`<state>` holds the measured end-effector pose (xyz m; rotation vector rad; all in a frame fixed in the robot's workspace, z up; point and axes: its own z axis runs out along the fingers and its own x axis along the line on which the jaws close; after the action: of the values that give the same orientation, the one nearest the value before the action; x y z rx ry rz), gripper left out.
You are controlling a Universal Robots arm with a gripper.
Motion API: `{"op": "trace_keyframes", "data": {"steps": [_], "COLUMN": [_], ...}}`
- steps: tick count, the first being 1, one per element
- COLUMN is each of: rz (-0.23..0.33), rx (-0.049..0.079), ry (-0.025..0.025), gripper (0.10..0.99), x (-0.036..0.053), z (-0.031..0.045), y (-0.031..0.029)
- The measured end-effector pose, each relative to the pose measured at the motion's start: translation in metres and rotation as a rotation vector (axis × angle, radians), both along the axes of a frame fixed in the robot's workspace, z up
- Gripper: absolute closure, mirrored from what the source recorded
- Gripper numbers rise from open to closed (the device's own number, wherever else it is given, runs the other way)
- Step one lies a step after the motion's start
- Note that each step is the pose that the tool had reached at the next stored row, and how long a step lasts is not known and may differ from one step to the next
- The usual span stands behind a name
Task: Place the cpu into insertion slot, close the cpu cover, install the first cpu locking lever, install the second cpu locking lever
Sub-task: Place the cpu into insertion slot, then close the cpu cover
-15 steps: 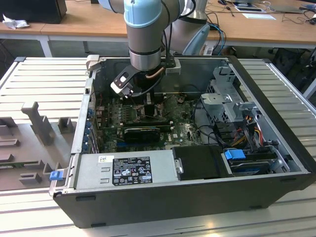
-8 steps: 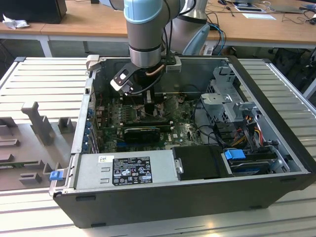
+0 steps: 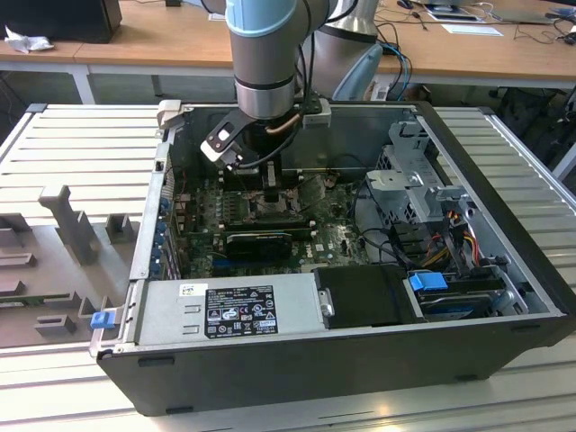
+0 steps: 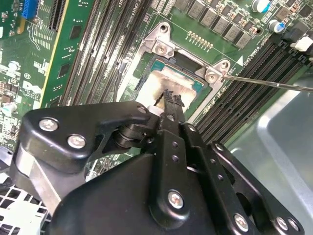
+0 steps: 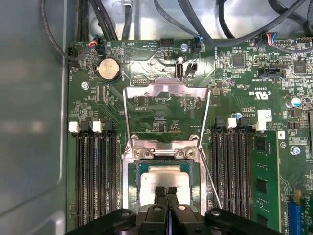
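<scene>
The small square cpu with a pale silvery-grey top [image 5: 164, 180] lies flat inside the dark-framed square insertion slot [image 5: 137, 181], on the green motherboard [image 5: 274, 107]. The black gripper [image 5: 166, 192] has its fingers pressed together, with the tips seemingly resting on the chip. The first wrist view shows the thin silver cpu cover [image 5: 166, 89] standing raised open at the socket's edge. The second wrist view shows a thin steel lever rod [image 4: 274, 84] just beside the socket. The exterior view shows the open black computer case [image 3: 360, 360] around the arm.
</scene>
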<state>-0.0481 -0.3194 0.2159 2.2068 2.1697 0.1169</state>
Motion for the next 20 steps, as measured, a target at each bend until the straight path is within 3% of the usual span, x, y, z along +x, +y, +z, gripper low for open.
{"op": "trace_keyframes", "data": {"steps": [7,10,12,16,20], "rz": [-0.001,-0.008,-0.008,-0.008,-0.008], "rx": [0.000,0.001,0.001,0.001,0.001], "ry": [0.0000,0.0013,0.0048,0.0056,0.0056], "gripper": [0.980,0.980,0.980,0.980,0.980], "x": [0.0000,0.0085,0.0140,0.0148,0.0149], "z": [0.0119,0.0121,0.0121,0.0136,0.0200], "y": [0.0000,-0.0003,-0.0004,-0.0004,-0.0003]}}
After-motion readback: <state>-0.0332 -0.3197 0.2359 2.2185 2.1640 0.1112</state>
